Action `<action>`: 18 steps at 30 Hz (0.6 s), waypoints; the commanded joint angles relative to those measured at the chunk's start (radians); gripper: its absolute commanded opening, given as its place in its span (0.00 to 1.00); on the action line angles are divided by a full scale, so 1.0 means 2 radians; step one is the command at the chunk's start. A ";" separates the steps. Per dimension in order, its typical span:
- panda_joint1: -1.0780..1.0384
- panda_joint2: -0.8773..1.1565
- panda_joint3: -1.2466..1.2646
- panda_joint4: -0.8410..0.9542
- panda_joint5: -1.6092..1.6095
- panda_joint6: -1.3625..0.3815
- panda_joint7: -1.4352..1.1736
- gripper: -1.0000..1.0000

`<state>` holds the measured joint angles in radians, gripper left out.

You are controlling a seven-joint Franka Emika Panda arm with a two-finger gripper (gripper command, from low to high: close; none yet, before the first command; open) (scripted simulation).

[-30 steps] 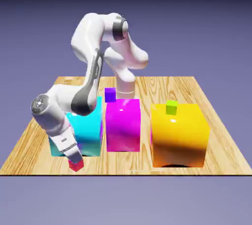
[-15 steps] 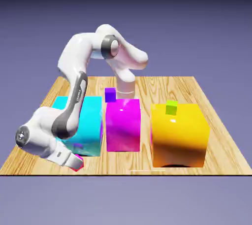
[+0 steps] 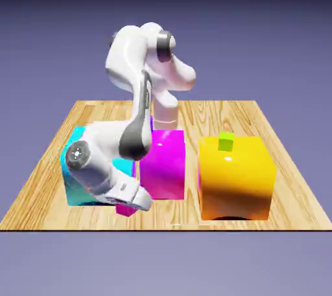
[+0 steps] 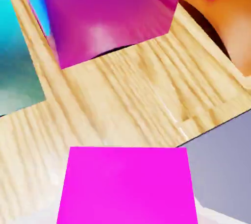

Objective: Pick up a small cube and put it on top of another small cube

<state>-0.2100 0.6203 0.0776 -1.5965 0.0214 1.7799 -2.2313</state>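
Claw (image 3: 131, 205) clenched on the tiny magenta-pink cube (image 3: 125, 210); in the hand view the cube (image 4: 126, 185) fills the lower middle and hides the fingertips. Cube sits low over the wooden worktop (image 3: 39, 184) near its front edge, just in front of the large magenta block (image 3: 162, 164), toward that block's side on the exterior view's left. Whether the cube touches the wood cannot be told. Large cyan block (image 3: 76, 181) stands beside the magenta block on the exterior view's left, partly behind the arm. Large yellow-orange block (image 3: 235, 177) stands on the magenta block's other side. Tiny lime-green cube (image 3: 225, 141) rests on top of the yellow-orange block.
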 commanded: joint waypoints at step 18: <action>0.309 -0.246 -0.019 -0.295 -0.381 0.245 -0.117 0.00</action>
<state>0.4120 0.1283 0.0384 -2.1858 -0.7446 2.2704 -2.4628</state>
